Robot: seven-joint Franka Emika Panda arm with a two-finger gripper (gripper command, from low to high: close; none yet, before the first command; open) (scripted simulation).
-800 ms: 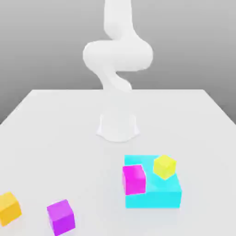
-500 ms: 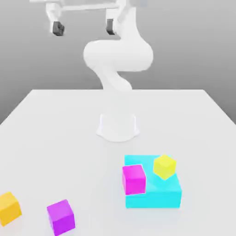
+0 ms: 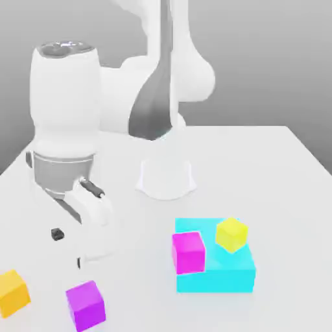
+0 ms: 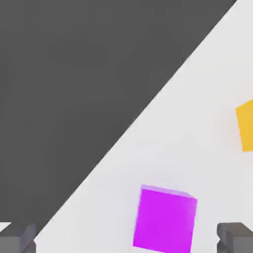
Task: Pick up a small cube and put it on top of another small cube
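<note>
The small cube point(image 3: 85, 305), plain violet-purple, sits on the white table near the front at the exterior view's left. In the hand view the small cube point(image 4: 165, 220) lies between the two dark fingertips point(image 4: 234, 238). My gripper point(image 3: 68, 248) hangs open just above and slightly behind the cube, touching nothing. A pinker magenta cube point(image 3: 188, 251) rests on the front-left corner of the flat cyan block point(image 3: 224, 275). A yellow cube point(image 3: 231, 234) stands on that block.
An orange cube point(image 3: 13, 292) sits left of the violet cube, close to the table's edge, and the orange cube point(image 4: 245, 126) also appears in the hand view. The arm's white base point(image 3: 166, 176) stands mid-table. Beyond the table edge point(image 4: 148, 106) is dark floor.
The arm has swung down from high above the base to the front left, bringing the open gripper over the violet cube. No cube has moved.
</note>
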